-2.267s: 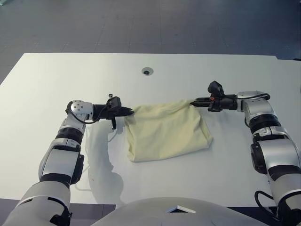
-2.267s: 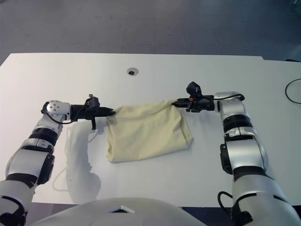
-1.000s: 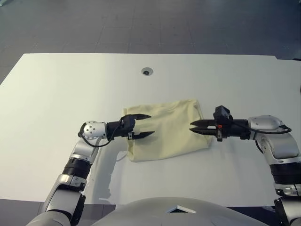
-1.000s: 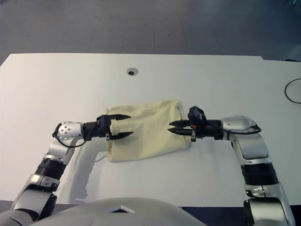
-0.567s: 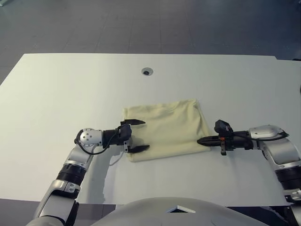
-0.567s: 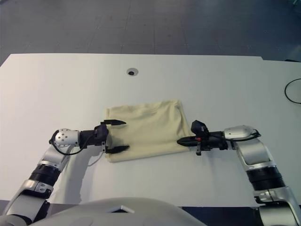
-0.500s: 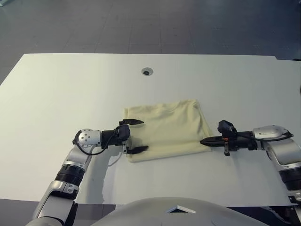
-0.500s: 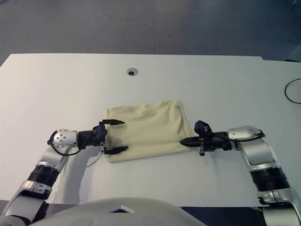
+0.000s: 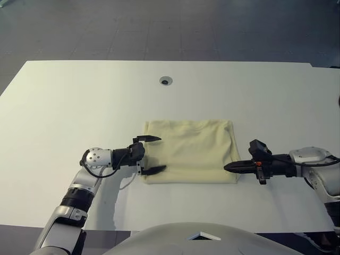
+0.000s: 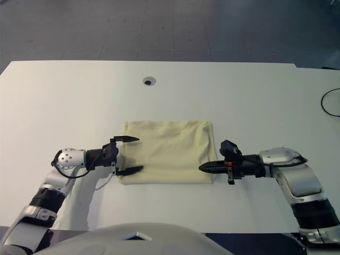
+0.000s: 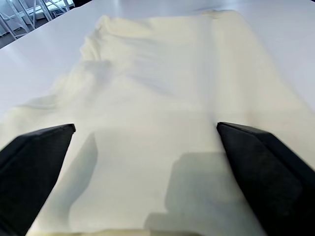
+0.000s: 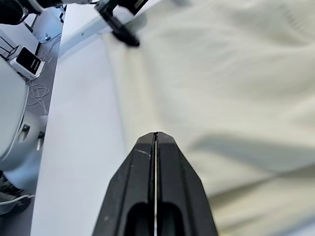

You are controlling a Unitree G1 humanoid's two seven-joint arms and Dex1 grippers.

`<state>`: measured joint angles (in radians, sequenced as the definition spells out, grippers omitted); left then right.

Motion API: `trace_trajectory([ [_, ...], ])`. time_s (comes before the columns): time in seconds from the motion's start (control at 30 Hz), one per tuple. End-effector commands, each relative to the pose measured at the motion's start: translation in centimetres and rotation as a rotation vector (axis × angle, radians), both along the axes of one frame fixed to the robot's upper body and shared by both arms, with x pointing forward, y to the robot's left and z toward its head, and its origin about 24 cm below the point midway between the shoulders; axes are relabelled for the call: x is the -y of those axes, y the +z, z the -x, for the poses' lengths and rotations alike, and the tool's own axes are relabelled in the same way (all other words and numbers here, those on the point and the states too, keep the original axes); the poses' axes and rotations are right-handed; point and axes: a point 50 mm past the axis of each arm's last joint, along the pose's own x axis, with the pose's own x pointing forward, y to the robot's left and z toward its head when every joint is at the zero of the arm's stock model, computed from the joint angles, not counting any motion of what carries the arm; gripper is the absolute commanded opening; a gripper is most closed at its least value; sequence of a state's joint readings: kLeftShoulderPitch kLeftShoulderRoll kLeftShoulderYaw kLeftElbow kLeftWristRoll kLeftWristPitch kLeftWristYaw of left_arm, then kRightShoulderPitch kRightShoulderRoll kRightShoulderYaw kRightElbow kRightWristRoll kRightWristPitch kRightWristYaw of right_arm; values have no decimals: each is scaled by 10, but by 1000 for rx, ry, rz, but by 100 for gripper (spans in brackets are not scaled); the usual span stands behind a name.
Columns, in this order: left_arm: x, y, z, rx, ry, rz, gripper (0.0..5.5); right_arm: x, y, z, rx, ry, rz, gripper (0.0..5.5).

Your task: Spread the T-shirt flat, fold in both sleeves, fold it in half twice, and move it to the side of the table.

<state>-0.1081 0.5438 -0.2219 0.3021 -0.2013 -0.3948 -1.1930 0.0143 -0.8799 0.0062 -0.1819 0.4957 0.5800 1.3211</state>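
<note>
while the left gripper [image 9: 161,153] gapes, right gripper [image 9: 226,167] closed, the cream t-shirt [image 9: 191,149] lies folded.

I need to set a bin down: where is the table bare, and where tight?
Bare table lies beyond the T-shirt, around the cable hole, and out to both far corners. It is crowded on the near strip, where the left end effector and right end effector flank the shirt's sides.
</note>
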Motion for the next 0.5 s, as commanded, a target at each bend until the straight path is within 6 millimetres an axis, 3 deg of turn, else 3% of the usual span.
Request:
trace_trajectory([
  [0.03, -14, 13, 8, 13, -15, -50, 536, 10, 25, -12, 111, -41, 13, 0],
  [0.13, -21, 26, 13, 51, -14, -65, 536, 14, 37, -14, 159, -52, 7, 0],
  [0.27, -25, 46, 9, 131, 30, -41, 536, 5, 42, -25, 229, -85, -28, 0],
  [0.5, -24, 58, 11, 167, 35, -19, 536, -20, 3, -64, 259, -166, 70, 0],
])
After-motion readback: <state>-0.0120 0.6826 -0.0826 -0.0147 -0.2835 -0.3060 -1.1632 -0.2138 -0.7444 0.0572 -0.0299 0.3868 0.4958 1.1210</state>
